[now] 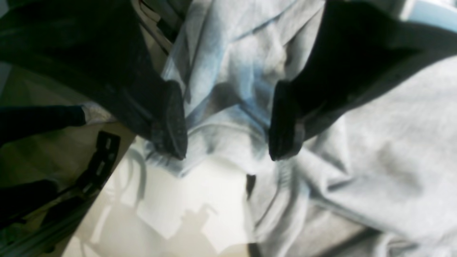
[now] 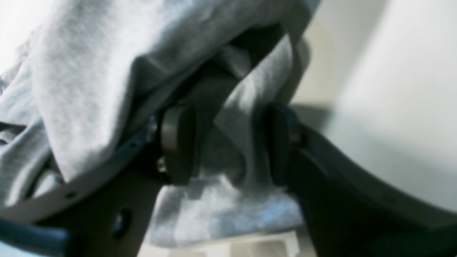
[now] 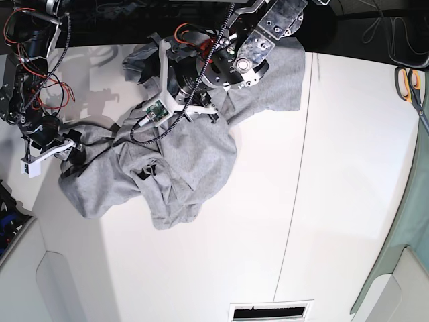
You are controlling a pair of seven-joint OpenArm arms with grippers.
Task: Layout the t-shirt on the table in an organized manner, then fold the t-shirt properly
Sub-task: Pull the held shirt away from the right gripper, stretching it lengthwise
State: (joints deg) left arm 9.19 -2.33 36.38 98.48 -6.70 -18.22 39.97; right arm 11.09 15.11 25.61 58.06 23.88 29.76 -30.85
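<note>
The heather-grey t-shirt (image 3: 181,161) lies crumpled on the white table (image 3: 335,201), at its back left. My left arm (image 3: 228,64) reaches down over the shirt's upper part. In the left wrist view my left gripper (image 1: 228,142) is open, its dark fingers (image 1: 171,121) wide apart over rumpled grey cloth (image 1: 228,71) at the shirt's edge. My right arm (image 3: 37,127) is at the shirt's left end. In the right wrist view my right gripper (image 2: 228,146) has its pads (image 2: 178,142) apart, with a loose fold of t-shirt (image 2: 242,135) between them.
Scissors (image 3: 410,84) lie at the table's far right edge. A thin dark seam (image 3: 298,188) runs across the tabletop. A vent slot (image 3: 271,312) sits at the front edge. Loose wires (image 3: 40,74) hang around the right arm.
</note>
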